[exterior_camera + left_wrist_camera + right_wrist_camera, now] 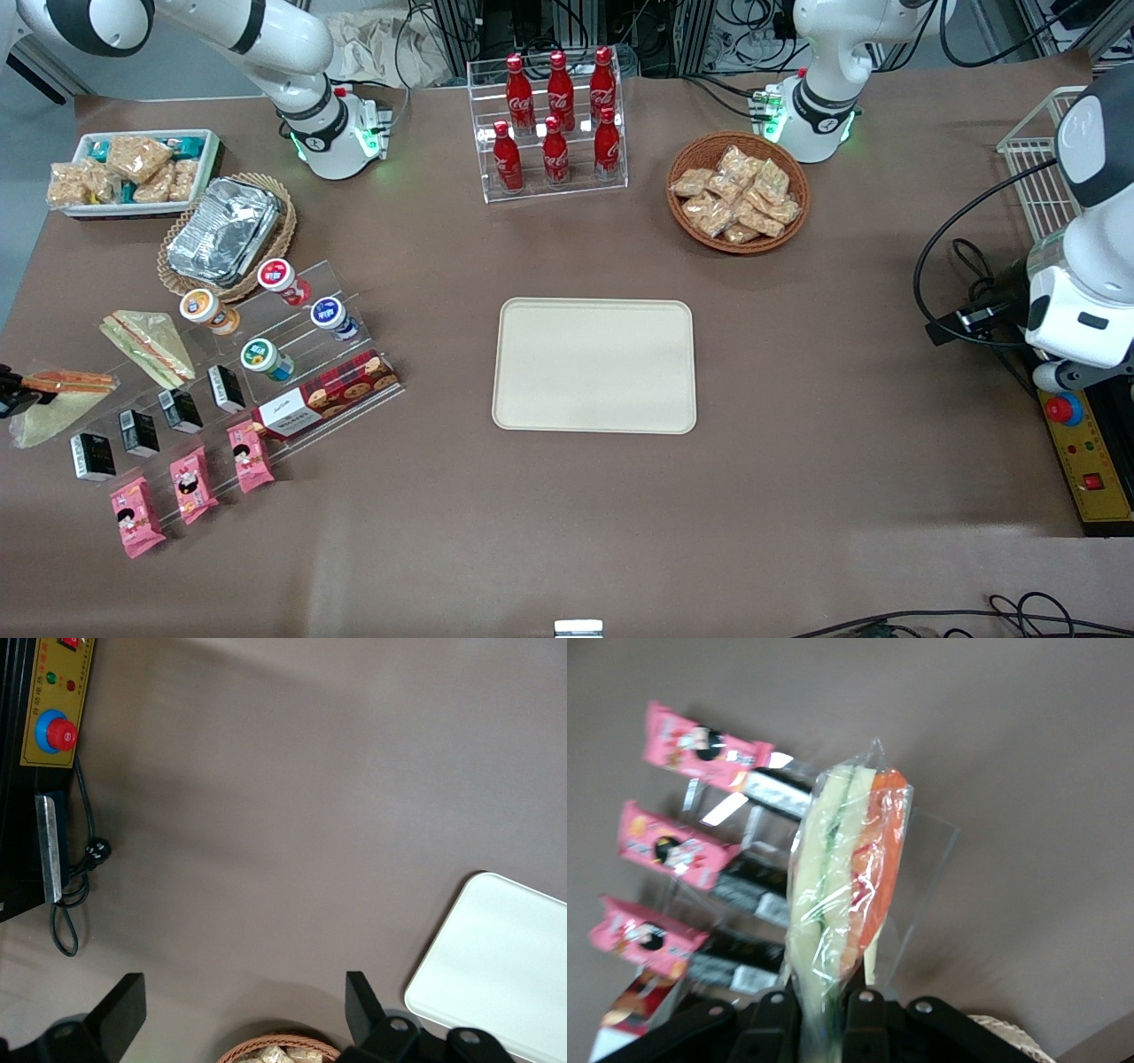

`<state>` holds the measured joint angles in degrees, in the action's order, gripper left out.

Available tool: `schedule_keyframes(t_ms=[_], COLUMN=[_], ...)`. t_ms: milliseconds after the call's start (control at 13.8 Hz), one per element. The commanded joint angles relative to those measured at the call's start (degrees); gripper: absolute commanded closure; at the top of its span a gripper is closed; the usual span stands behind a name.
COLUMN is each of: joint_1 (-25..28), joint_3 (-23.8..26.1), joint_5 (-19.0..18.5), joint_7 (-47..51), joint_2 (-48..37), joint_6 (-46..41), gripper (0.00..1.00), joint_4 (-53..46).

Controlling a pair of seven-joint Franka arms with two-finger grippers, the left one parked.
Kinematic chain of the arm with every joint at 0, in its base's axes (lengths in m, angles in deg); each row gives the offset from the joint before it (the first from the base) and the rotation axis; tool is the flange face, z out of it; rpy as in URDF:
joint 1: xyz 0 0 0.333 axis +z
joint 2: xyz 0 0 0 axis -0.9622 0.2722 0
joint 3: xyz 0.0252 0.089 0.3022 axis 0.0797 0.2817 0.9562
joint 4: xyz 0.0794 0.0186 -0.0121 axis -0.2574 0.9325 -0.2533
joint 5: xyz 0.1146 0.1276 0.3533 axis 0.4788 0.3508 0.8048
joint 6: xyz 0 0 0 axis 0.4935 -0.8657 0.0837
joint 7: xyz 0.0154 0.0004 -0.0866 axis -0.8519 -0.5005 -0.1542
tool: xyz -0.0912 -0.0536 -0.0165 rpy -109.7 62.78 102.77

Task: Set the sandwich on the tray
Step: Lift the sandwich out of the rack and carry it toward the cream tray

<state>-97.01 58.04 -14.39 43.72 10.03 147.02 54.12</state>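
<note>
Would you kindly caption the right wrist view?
Gripper shut on the wrapped sandwich, above the acrylic snack rack.

Black tool (12,392), mid-height at the front frame's edge toward the working arm's end of the worktop (797,399), clamped on sandwich (53,412): pale bread, bright orange edge, green streaks under clear wrap. Plain brown worktop. Cream-beige, unpatterned tray (594,365) at frame centre. Red bottles (556,115) with white lettering, upper middle. Pink snack packets (190,483) printed with small cartoon faces, low in the frame. Brown woven basket (682,164) beside the bottles.
</note>
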Motion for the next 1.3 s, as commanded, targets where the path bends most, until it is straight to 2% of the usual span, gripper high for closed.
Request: schedule_keyframes(t_ms=[0,217,507,651,868,1230], joint_1=[0.0,0.0,0.6,2.9,11.2,28.0], joint_3=[3.4,9.7,22.6,26.7,27.1,27.1], joint_5=[-0.1,-0.1,-0.7,-0.7,-1.4,-10.1], joint_7=[-2.1,-7.5,-7.6,-7.8,-7.8,-7.6], joint_2=[-3.0,-5.9,-7.8,-7.2,-7.1,-3.2], joint_6=[-2.3,-3.2,-4.6,-3.8,-3.0,1.7], gripper=[0.97,0.97,0.96,0.96,0.96,0.96], joint_4=[-0.9,-1.1,-1.0,-1.0,-0.6,-0.3])
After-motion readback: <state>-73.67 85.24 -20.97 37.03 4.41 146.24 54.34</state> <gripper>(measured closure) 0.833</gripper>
